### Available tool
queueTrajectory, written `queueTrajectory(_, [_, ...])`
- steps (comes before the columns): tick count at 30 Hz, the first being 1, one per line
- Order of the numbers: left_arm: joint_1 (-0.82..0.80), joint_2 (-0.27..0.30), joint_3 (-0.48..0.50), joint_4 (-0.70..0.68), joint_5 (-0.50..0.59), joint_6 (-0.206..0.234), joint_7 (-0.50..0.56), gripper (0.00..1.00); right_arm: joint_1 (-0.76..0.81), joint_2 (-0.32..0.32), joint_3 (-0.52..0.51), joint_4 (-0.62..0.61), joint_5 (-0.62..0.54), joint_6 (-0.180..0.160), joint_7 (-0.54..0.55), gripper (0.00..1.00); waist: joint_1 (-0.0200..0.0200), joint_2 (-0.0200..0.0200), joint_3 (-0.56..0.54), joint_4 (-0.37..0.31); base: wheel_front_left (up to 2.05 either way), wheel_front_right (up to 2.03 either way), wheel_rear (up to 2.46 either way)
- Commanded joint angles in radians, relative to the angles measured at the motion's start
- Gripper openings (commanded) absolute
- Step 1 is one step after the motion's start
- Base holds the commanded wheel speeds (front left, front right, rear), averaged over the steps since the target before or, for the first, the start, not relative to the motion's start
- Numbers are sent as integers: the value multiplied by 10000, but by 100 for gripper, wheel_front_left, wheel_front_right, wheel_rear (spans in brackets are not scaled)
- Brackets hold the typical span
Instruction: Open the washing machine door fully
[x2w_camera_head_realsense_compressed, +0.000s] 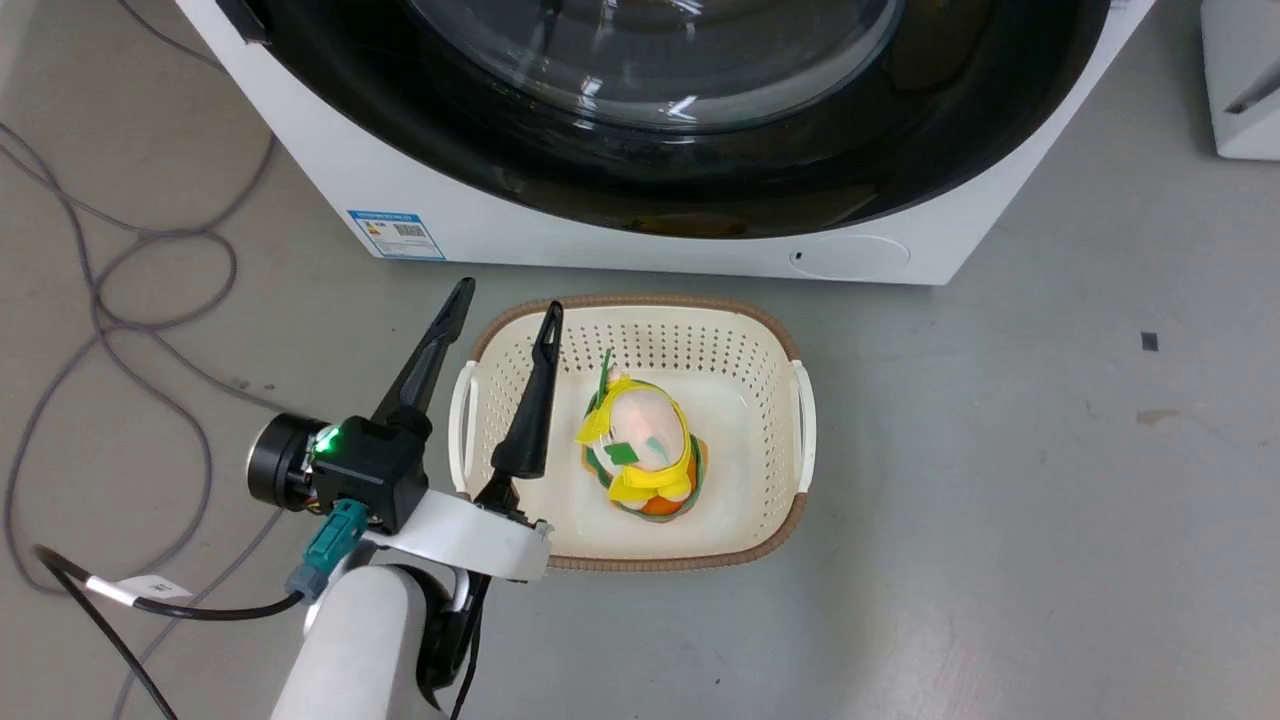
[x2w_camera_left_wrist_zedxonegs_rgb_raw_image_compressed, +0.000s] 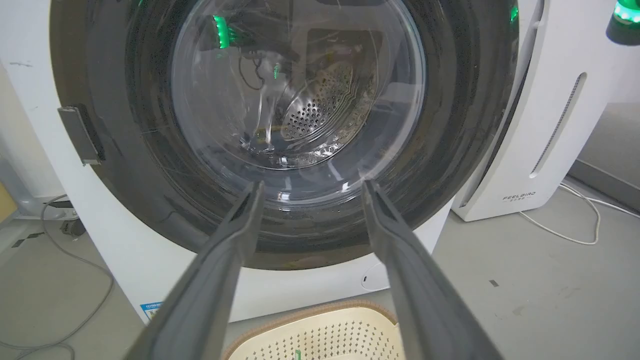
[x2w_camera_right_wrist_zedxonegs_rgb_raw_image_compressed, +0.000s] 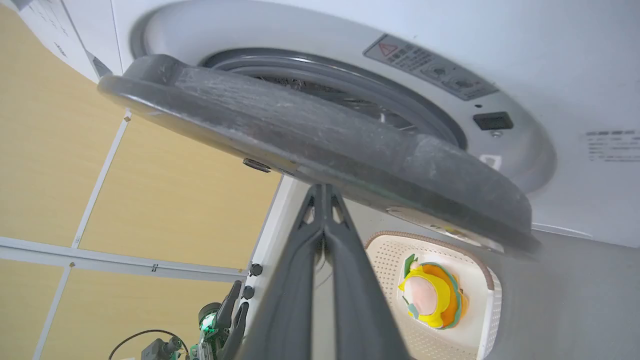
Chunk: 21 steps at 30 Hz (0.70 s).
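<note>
Left gripper: spread wide, empty, parked clear over cream perforated plastic basket. Right gripper: pinched shut, tip beneath round black washing machine door, apparently levering it. The door stands ajar from the white front-loader washing machine.

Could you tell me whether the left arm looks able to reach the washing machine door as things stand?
Probably yes: the left gripper hangs open above the basket's edge, fingers aimed at the washing machine door, with no object between them.
</note>
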<state>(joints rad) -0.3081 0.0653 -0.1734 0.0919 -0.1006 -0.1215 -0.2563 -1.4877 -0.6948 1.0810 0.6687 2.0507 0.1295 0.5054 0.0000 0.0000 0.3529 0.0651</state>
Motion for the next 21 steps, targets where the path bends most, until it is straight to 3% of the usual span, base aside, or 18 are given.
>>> queueTrajectory(1, [50, -6, 22, 43, 37, -41, -55, 100, 320, -37, 137, -275, 170, 12, 4, 0, 0, 0, -77, 24, 0, 0, 0])
queueTrajectory(7, [192, -36, 33, 135, 59, -44, -55, 100, 819, -514, 562, -1067, 727, 12, -336, 0, 0, 0, -310, 44, 0, 0, 0])
queueTrajectory(21, [88, -73, -14, 75, 99, -58, -55, 100, 559, -705, 410, -910, 2604, 12, -3646, 0, 0, 0, 17, 68, 0, 0, 0])
